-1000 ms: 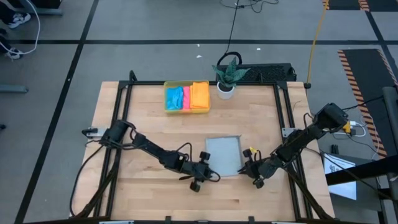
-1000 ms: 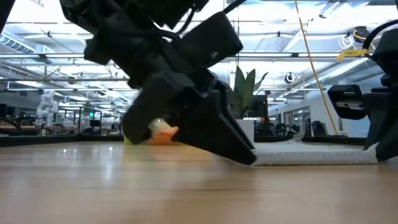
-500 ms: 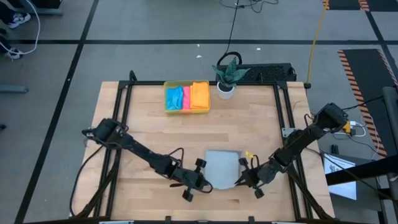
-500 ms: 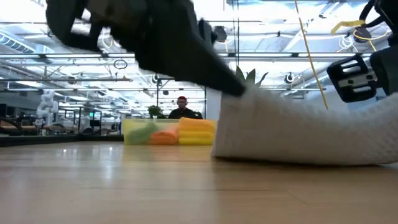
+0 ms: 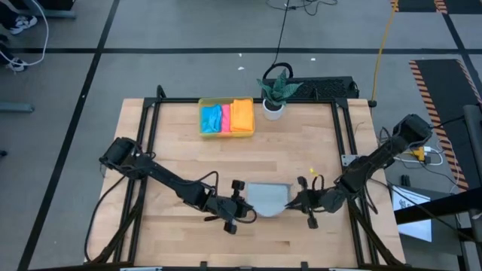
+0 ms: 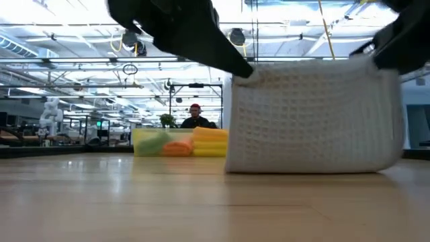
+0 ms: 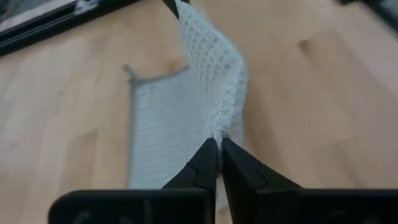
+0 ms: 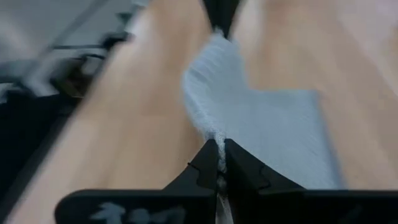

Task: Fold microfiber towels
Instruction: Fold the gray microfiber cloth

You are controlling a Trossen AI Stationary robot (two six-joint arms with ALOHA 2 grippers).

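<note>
table: wooden top, both arms reach in twd the near-centre; we see nothing else on the bare wood close to the work.
tray: translucent yellow, far side, holds blue, pink, orange cloths folded; well apart from the arms. Potted plant just beside it.
grey towel: 1 s ago we had it flat on the wood betw the grippers. Now its near edge is up off the table and the cloth stands like a curtain in the low view, far part on the wood.
meaning: we judge the first fold is under way – edge picked up, not yet carried over & laid down. Other cloths already in the tray, so this looks like the last one.
left gripper: at the towel's left near corner; was partly open 1 s ago, now pinched tight on the grey towel – wrist view shows cloth rising right out of the closed tips.
right gripper: at the right near corner, clamped on the same edge.
towel vs jaws: corners sit betw each pair of fingertips; edge spans taut-ish from one gripper to the other, rest hangs below & trails away from both.
</note>
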